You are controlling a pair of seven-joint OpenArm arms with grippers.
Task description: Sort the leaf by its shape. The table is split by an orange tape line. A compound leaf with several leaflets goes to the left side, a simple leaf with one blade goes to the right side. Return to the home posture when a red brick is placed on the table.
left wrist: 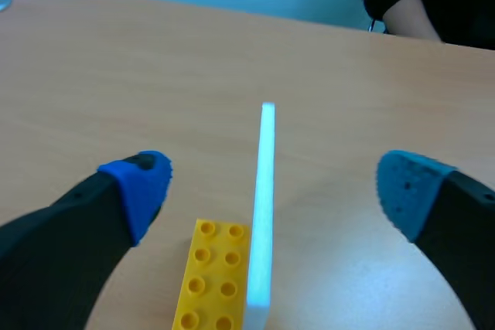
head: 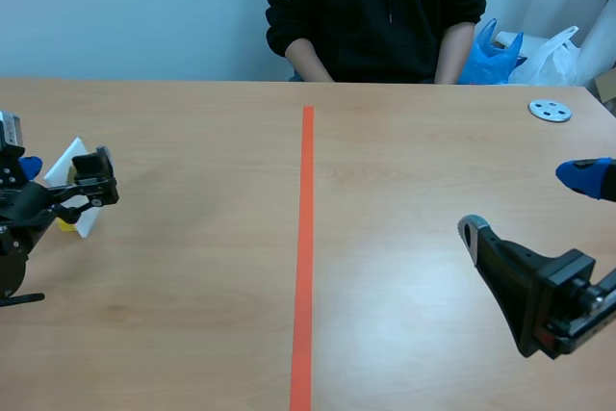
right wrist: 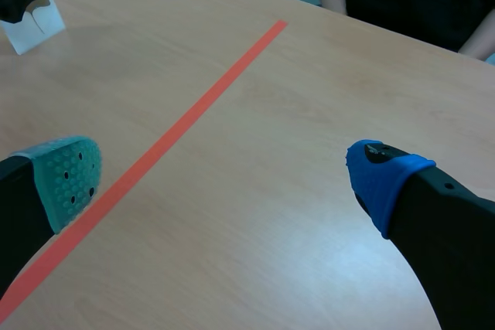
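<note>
Left gripper (left wrist: pixel 274 185) open, fingers astride upright white card (left wrist: pixel 265 214) with yellow brick (left wrist: pixel 210 276) at its foot, not gripping. Card stood left of orange tape line (head: pixel 305 238); leaf face unseen, so sorting unconfirmed. Right gripper (right wrist: pixel 226 177) open, empty. Home-return cue not in view.

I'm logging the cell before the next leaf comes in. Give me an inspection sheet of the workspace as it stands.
Surface: wooden table, split by an orange tape line.
Job's things: no leaf and no red brick seen.
Clutter: white card standing on edge beside a yellow brick on the left side; grey disc near the far right edge.
Grippers: left gripper open, card and brick in the gap between its fingers, not touched; right gripper open over bare table right of the line.
Cables: nothing seen.
Surroundings: person seated across the table; blue bag and white bag behind the far right corner.
</note>
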